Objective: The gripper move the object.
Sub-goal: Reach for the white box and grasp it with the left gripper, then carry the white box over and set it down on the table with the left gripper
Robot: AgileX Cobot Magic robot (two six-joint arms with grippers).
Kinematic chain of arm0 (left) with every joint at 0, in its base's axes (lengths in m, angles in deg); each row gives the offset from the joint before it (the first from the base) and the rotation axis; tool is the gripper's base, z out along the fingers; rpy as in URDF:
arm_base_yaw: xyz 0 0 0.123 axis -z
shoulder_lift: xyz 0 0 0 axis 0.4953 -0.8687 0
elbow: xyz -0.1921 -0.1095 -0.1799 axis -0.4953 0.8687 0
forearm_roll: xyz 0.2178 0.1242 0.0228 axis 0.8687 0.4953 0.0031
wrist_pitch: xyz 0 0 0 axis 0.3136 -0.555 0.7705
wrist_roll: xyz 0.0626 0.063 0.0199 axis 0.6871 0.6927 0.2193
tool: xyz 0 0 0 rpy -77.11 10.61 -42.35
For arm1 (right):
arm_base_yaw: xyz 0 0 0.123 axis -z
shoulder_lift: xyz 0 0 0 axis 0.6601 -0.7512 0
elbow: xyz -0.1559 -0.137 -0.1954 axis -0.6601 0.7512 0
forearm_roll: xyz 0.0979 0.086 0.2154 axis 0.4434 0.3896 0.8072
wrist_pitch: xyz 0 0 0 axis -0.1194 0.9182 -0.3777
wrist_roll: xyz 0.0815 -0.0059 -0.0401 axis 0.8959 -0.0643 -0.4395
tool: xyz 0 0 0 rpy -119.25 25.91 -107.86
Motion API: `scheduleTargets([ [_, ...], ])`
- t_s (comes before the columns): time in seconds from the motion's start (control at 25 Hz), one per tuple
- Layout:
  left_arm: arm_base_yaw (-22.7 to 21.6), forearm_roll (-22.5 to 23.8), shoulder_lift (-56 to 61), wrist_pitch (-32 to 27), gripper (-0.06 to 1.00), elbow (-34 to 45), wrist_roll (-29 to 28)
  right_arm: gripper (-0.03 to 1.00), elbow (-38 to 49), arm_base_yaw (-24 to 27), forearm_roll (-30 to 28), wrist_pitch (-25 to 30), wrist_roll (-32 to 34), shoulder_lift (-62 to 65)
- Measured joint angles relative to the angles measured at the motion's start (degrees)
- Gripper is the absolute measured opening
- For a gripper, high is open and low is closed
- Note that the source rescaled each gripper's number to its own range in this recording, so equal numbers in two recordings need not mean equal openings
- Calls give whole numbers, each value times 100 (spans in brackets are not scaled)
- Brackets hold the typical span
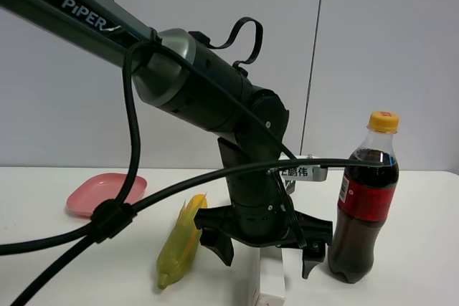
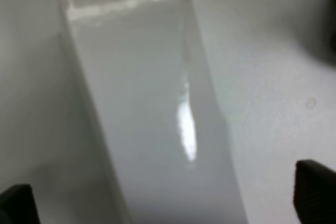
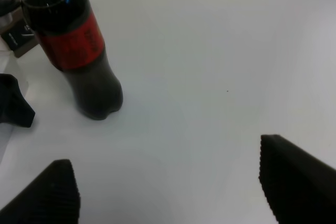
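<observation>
The long white carton (image 1: pixel 271 283) lies on the white table at the front centre, between the corn cob and the cola bottle. My left gripper (image 1: pixel 265 256) hangs straight over it, open, one black finger (image 1: pixel 217 243) on each side of it. In the left wrist view the carton (image 2: pixel 157 108) fills the frame and both fingertips (image 2: pixel 314 190) stand apart from its sides, so the left gripper (image 2: pixel 165 203) holds nothing. My right gripper (image 3: pixel 173 192) is open and empty above bare table near the bottle; it does not show in the exterior view.
A cola bottle (image 1: pixel 366 206) stands just right of the left gripper and also shows in the right wrist view (image 3: pixel 79 51). A yellow corn cob (image 1: pixel 181 243) lies to its left. A pink plate (image 1: pixel 106 193) sits at the back left. Thick black cables (image 1: pixel 107 220) cross the front left.
</observation>
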Motion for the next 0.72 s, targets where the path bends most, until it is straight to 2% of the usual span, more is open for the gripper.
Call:
scheduleTargets([
  [0.08, 0, -17, -49, 2, 81, -5, 0, 100, 0, 0, 0, 0, 0, 0],
  [0.2, 0, -27, -85, -37, 48, -5, 0, 100, 0, 0, 0, 0, 0, 0],
  [0.32, -3, -27, -95, -178, 2, -5, 10, 100, 0, 0, 0, 0, 0, 0],
  [0.72, -7, -23, -77, -319, 1, -22, 332, 100, 0, 0, 0, 0, 0, 0],
])
